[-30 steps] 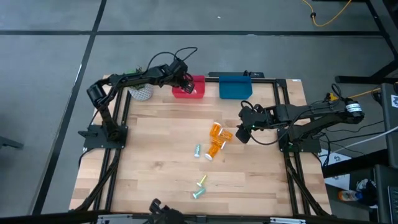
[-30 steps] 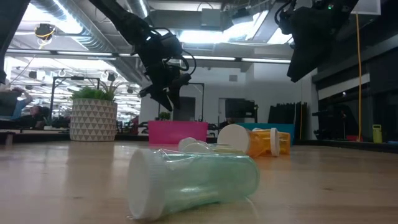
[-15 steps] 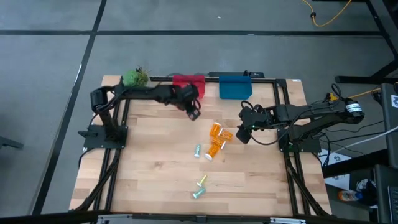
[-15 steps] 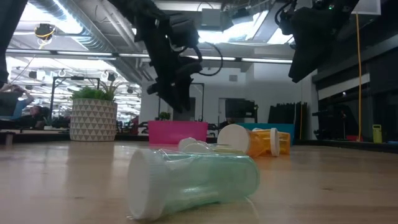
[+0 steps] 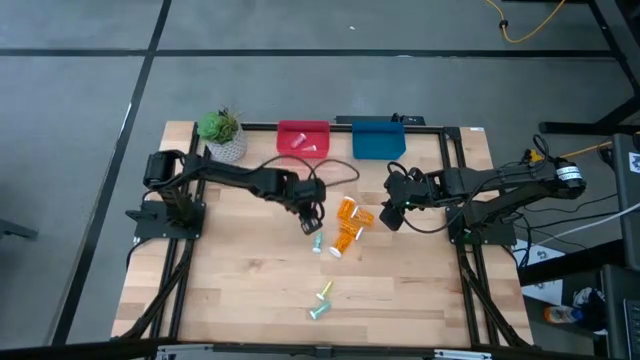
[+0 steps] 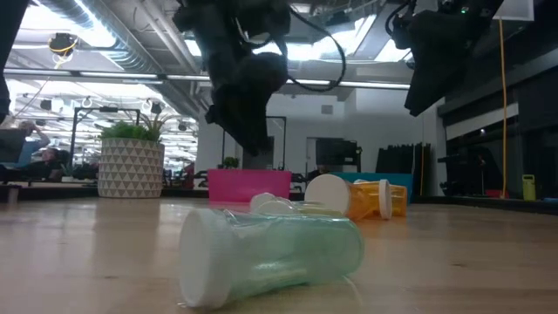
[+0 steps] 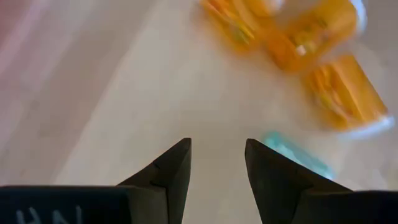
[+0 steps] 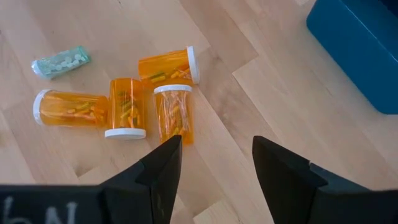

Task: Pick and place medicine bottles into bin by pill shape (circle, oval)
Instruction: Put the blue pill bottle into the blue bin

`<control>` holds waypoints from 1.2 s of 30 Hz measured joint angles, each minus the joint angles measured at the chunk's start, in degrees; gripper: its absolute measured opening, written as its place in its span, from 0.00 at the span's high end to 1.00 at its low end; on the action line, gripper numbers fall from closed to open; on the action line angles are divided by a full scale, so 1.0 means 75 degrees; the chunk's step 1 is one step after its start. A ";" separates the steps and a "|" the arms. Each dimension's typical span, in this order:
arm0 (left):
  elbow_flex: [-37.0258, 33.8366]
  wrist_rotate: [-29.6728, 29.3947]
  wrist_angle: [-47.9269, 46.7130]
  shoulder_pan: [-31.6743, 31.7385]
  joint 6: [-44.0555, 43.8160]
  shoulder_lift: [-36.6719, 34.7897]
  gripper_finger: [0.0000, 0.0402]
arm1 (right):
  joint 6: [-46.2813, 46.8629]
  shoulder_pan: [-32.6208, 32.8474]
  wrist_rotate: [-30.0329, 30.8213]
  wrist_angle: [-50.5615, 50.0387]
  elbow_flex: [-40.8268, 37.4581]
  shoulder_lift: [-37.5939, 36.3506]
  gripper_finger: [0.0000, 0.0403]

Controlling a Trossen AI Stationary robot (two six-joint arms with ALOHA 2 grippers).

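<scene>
Medicine bottles: four orange bottles (image 8: 124,102) are clustered near mid-table, in front of the blue bin (image 5: 378,139), with a teal vial (image 5: 317,242) just beside the cluster and two more vials (image 5: 320,303) nearer the front edge. The left gripper (image 5: 309,221), over the red bin (image 5: 302,139) a second ago, is now lowered beside the cluster, fingers parted and empty; a fresh pick is judged begun, probably the teal vial. The right gripper (image 5: 392,215) is held open beside the cluster, unchanged.
</scene>
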 joint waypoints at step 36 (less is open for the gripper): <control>0.0000 -0.1645 0.1361 -0.1892 -0.4585 0.1365 0.64 | -0.0023 0.0000 0.0001 0.0180 0.0000 -0.0006 0.51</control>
